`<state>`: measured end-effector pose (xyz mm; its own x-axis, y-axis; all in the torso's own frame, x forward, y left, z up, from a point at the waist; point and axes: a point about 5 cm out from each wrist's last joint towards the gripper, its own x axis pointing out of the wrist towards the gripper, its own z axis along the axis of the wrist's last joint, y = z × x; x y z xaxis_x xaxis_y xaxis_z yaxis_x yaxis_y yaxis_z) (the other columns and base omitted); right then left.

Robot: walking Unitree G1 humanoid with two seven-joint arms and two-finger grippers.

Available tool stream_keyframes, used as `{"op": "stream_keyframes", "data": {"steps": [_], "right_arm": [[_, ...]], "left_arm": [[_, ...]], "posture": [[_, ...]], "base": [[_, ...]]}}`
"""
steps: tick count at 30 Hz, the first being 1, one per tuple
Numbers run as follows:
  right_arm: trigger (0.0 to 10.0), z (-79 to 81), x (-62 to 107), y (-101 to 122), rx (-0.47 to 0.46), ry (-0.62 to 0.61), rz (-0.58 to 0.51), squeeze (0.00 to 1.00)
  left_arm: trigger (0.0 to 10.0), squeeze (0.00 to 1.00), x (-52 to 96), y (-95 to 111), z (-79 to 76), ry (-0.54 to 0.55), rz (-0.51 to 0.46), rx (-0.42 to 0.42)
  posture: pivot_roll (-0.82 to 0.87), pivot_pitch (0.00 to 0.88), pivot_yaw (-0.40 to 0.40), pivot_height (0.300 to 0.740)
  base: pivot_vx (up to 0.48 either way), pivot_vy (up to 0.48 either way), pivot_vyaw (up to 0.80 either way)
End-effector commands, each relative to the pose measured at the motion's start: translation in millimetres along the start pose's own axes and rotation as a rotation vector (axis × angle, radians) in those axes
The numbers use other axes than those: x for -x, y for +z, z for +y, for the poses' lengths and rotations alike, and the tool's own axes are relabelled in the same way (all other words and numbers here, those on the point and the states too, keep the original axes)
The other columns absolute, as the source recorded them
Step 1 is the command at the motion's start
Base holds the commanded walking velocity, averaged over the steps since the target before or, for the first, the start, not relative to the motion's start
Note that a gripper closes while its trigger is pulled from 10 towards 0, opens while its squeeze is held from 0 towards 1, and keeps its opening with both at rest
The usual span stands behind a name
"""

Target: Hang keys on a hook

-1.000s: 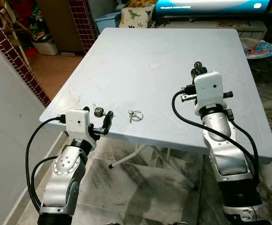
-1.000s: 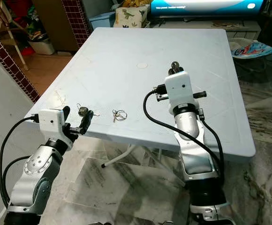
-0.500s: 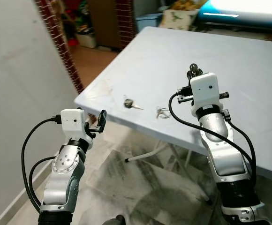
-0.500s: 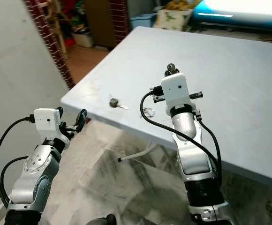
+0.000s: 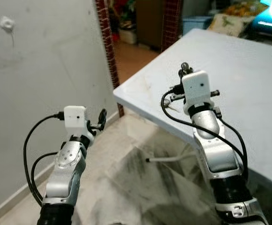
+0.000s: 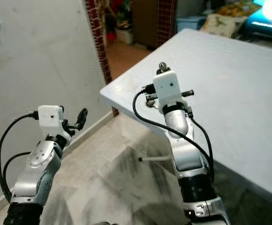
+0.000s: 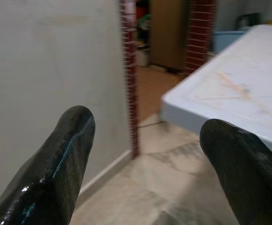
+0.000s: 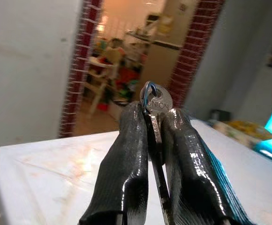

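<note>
The right gripper [image 8: 152, 140] is squeezed tight on the keys [image 8: 155, 104], with its two black fingers [image 8: 126, 164] pressed on each side of them. The round silver head of one key and a small blue ring stick out past the fingertips. This gripper is held up over the near corner of the white table [image 5: 248, 70], pointing forward, and the top of the keys peeks out above its white wrist box. The left gripper [image 7: 145, 140] has its two fingers [image 7: 56, 164] spread wide apart, with nothing between them. It is off the table, out past the table's corner, above the grey stone floor [image 5: 140, 187]. A plain grey wall [image 5: 42, 70] stands past that gripper, farther from the table. High up on that wall is a small white hook [image 5: 7, 23], well apart from the table and from the keys. Beyond the table's corner is a doorway with dark red brick edges [image 5: 107, 42].
</note>
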<state>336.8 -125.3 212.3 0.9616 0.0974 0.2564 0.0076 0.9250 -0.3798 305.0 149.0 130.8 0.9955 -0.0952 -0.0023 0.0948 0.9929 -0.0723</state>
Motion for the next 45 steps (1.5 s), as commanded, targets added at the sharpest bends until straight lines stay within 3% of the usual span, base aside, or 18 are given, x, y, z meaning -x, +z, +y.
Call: {"op": "stream_keyframes", "data": {"steps": [1,3,8,15,20,25,30,33,37,42,45], "right_arm": [[10.0,2.8,0.7,-1,-0.007,0.023,0.000,0.00],[10.0,2.7,3.7,-6,-0.027,0.044,0.008,0.00],[10.0,-2.4,4.5,-14,0.006,0.098,0.030,0.00],[10.0,-11.7,-3.9,-25,-0.009,0.144,0.084,0.00],[10.0,-7.9,-5.5,-34,-0.075,0.169,0.151,0.00],[10.0,7.9,8.4,-57,-0.075,0.243,0.220,0.00],[10.0,16.1,32.9,-83,-0.044,0.272,0.271,0.00],[10.0,19.4,36.0,-83,-0.086,0.230,0.286,0.00],[10.0,23.6,31.5,-67,-0.042,0.193,0.174,0.00],[10.0,12.9,28.9,-66,-0.058,0.075,0.185,0.00],[10.0,10.7,25.7,-64,-0.042,0.095,0.167,0.00]], "left_arm": [[10.0,0.00,-0.1,-4,0.8,0.007,0.006,-0.010],[10.0,0.00,0.7,-7,0.5,0.024,0.004,-0.028],[10.0,0.00,2.8,-10,8.3,0.062,-0.007,0.014],[10.0,0.00,5.7,-21,22.4,0.129,0.005,0.001],[10.0,0.00,6.7,-23,28.8,0.128,0.005,-0.031],[10.0,0.00,8.9,-30,33.2,0.130,0.023,-0.017],[10.0,0.00,11.8,-39,27.7,0.112,0.030,-0.055],[10.0,0.00,14.8,-42,28.0,0.117,0.039,-0.040],[10.0,0.00,19.0,-49,28.1,0.122,0.055,-0.037],[10.0,0.00,18.7,-52,20.5,0.099,0.059,-0.036],[10.0,0.00,14.9,-50,16.3,0.086,0.053,-0.042]], "posture": [[-0.07,0.030,0.094,0.740],[-0.07,0.016,0.089,0.740],[-0.05,0.000,0.058,0.740],[-0.01,0.000,-0.015,0.740],[0.02,0.000,-0.026,0.740],[0.00,0.000,0.058,0.740],[0.00,0.000,0.059,0.740],[-0.01,0.000,0.050,0.740],[-0.01,0.000,0.048,0.740],[-0.02,0.000,0.024,0.740],[-0.01,0.000,0.007,0.740]], "base": [[0.000,0.000,0.80],[0.000,0.000,0.00],[0.000,0.000,0.00],[0.000,0.000,0.00],[0.000,0.000,0.00],[0.000,0.000,0.00],[0.000,0.000,0.00],[0.000,0.000,0.00],[0.000,0.000,0.00],[0.000,0.000,0.00],[0.000,0.000,0.00]]}}
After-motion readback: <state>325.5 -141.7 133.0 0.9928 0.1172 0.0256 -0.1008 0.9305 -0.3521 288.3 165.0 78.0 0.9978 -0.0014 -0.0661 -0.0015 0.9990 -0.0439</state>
